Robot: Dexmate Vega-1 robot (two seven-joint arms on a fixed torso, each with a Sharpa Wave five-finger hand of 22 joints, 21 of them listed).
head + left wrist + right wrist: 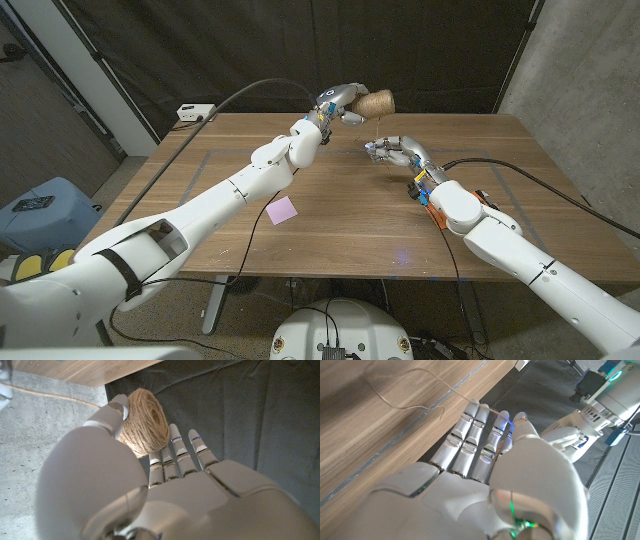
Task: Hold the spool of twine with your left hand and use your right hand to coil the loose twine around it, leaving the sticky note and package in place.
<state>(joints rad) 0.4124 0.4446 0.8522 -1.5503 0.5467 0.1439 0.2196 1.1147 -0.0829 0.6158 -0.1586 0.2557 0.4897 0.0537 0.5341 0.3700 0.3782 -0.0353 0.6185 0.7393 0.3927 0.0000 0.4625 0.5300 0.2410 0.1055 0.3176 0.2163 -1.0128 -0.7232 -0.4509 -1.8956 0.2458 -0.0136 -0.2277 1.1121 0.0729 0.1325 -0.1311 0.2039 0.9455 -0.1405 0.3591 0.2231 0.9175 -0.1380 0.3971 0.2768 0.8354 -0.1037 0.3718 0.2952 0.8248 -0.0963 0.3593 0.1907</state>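
While the left hand (343, 100) is raised above the far edge of the wooden table (340, 230), the lines below give what shows.

Left hand: it grips the spool of twine (376, 102), thumb over the top of the ball and the other fingers along its side, as the left wrist view shows (145, 422).

Spool of twine: in the air, clear of the tabletop, lying on its side with one end facing the robot's right; tan, wound into a ball.

Loose twine: a thin strand (375, 128) hangs from the spool down toward the right hand; the right wrist view also shows a curl of it (415, 402) lying on the wood.

Right hand (393, 151): low over the table, just below and near the spool, fingers held close together and reaching toward it. The strand crosses its fingertips (492, 411), probably pinched against the thumb, though the contact itself is too small to be sure.

Sticky note (282, 209): pink, flat on the table, well apart from both hands, on the robot's left of the middle.

Far left corner: a small white box (196, 112) with a black cable (250, 92) running from it.
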